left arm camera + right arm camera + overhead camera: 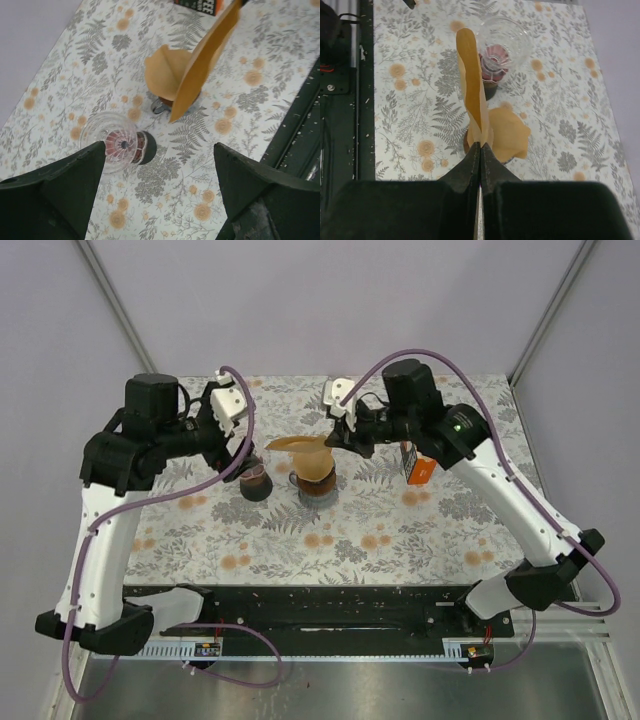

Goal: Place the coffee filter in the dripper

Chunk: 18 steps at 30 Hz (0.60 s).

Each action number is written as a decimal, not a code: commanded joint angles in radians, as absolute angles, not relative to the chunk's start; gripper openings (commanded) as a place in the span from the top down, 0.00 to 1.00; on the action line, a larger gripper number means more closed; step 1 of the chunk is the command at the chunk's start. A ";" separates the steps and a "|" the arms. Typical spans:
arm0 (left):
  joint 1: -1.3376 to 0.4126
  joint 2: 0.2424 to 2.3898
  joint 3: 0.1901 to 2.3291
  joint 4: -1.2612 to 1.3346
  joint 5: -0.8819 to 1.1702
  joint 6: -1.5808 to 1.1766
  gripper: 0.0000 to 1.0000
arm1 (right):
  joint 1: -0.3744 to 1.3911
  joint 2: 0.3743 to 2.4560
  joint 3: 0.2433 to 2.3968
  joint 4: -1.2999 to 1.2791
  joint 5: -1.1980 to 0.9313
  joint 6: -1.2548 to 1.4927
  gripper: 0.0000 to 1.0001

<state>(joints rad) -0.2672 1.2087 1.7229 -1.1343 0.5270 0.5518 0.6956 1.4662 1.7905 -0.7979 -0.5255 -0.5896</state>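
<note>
Floral tabletop [400,530] has open room left of the dripper [117,142]. Left gripper [160,150] spreads wide above it; right gripper [480,150] pinches the coffee filter [470,75] alongside.

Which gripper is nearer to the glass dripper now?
Left. The left gripper hovers open just above the dripper; the right gripper is off to its side, its fingers pinching a coffee filter.

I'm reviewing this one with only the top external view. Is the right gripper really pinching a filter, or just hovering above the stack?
Observer: It is pinching. The right gripper is shut on one coffee filter, its fingertips meeting on the paper's edge.
Operator: Has anything been loaded so far?
Observer: No. The glass dripper is bare, with no paper against its ribbed wall.
Operator: And the other arm?
Observer: The left gripper is open above the dripper, touching nothing.
</note>
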 commanded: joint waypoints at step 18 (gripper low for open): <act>-0.373 1.198 1.671 -1.167 0.554 0.601 0.51 | 0.805 1.545 1.838 -0.790 -0.656 -0.710 1.00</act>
